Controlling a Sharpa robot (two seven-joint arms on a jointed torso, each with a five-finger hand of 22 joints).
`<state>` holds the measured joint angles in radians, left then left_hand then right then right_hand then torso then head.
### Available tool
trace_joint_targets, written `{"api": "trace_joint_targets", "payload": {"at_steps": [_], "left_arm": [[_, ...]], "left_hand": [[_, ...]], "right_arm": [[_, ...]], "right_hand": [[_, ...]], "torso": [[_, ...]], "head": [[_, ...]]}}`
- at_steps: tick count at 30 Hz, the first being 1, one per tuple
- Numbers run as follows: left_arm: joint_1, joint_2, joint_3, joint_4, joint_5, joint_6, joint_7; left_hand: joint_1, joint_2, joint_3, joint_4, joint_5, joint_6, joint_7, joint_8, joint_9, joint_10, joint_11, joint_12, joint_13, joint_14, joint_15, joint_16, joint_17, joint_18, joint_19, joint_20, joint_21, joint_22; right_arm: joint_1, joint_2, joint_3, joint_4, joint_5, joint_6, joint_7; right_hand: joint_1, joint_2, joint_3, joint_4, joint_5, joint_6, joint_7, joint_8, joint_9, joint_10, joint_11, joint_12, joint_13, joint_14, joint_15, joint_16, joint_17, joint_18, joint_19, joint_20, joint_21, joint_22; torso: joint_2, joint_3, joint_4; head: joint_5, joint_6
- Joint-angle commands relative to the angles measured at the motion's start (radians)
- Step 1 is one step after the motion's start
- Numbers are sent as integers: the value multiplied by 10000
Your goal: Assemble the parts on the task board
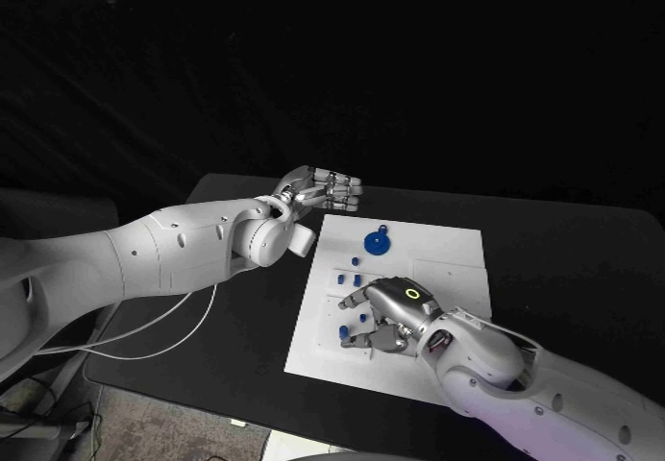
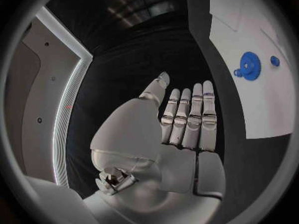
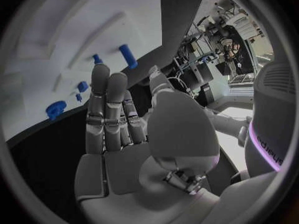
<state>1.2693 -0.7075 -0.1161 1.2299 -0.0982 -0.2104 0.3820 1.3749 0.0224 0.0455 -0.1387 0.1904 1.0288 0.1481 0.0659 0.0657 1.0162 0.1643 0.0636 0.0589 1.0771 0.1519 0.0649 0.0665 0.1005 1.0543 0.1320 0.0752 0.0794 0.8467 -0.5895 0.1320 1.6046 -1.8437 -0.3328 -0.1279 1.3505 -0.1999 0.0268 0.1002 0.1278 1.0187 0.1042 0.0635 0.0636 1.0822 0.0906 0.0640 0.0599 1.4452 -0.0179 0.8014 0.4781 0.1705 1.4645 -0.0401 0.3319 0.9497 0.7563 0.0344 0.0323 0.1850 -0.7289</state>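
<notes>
The white task board (image 1: 444, 264) lies in the middle of the black table. A blue gear (image 1: 377, 241) stands near its far left part, also in the left wrist view (image 2: 249, 65) with a small blue peg (image 2: 274, 60) beside it. Small blue parts (image 1: 347, 279) sit along the board's left side, and another blue part (image 1: 345, 333) is near the front left. My right hand (image 1: 388, 312) hovers over the board's near left area, fingers straight and holding nothing (image 3: 109, 114). My left hand (image 1: 323, 190) is raised off the board's far left corner, fingers straight, palm bare (image 2: 187, 119).
White cables (image 1: 153, 336) trail across the table's left edge under my left arm. Bare black table (image 1: 554, 250) lies to the right of the board. The right wrist view has several blue parts (image 3: 127, 56) standing on the board (image 3: 50, 45) beyond my fingertips.
</notes>
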Motion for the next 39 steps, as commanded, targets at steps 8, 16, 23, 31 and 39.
{"api": "trace_joint_targets", "payload": {"at_steps": [8,16,23,31,39], "left_arm": [[7,-71,2,-146,31,217,121],[-94,-114,-3,-296,25,216,150],[-241,-131,-20,-423,151,413,609],[-441,-175,-43,-488,192,546,749],[-508,-304,-58,-435,63,861,747]], "left_hand": [[-12,133,-46,21,12,-20,8,-32,-7,14,-44,-9,-9,21,-37,-41,-10,5,32,19,39,-1],[-98,159,-43,55,-6,-50,-3,-32,-8,373,-143,-12,-11,178,-101,-38,-5,-24,104,-37,82,23],[-1051,-275,-1018,775,-196,-1582,-358,-75,-76,604,-391,-10,-3,414,-153,-31,24,-161,101,-58,42,-15],[-979,-243,-1264,955,-198,-1075,-340,-46,-48,677,-491,-17,-3,490,-173,-29,30,-175,157,-85,45,-28],[-944,-307,-1279,953,-149,-1484,-309,-71,-71,382,-443,-33,-5,705,-281,-43,3,-223,251,-165,67,-31]], "right_arm": [[211,-1274,1182,600,4882,-328,1135],[663,-2537,1450,206,6938,1707,152],[771,-3266,1480,-361,9230,3310,-1179],[789,-3649,1137,-305,9126,4536,-3074],[791,-3704,789,16,9116,4918,-5016]], "right_hand": [[-835,1329,257,-1531,527,708,-4,13,30,2390,-566,320,100,70,-385,-77,30,-449,351,-368,135,53],[-1340,1762,495,-1904,1169,1470,-329,-8,170,2881,-1306,4902,4025,116,-848,690,839,-841,451,-818,1556,965],[-1726,2246,1355,-2279,1521,1390,-454,16,583,1846,-1287,9084,8858,-164,-840,1520,2189,-900,388,-843,3084,2186],[-2151,2321,888,-1997,1092,1172,-415,1,855,2270,-1243,9569,10355,-190,-801,1827,3203,-865,450,-796,3482,2636],[-2603,2207,238,-1542,953,751,-277,-2,840,2407,-1150,9457,10738,-118,-731,1995,3797,-869,492,-726,3847,2964]], "torso": [[-132,30,-141],[-330,38,-307],[-479,45,-417],[-658,60,-501],[-785,9,-538]], "head": [[-622,255],[-1146,371],[-1547,376],[-1702,240],[-1729,109]]}}
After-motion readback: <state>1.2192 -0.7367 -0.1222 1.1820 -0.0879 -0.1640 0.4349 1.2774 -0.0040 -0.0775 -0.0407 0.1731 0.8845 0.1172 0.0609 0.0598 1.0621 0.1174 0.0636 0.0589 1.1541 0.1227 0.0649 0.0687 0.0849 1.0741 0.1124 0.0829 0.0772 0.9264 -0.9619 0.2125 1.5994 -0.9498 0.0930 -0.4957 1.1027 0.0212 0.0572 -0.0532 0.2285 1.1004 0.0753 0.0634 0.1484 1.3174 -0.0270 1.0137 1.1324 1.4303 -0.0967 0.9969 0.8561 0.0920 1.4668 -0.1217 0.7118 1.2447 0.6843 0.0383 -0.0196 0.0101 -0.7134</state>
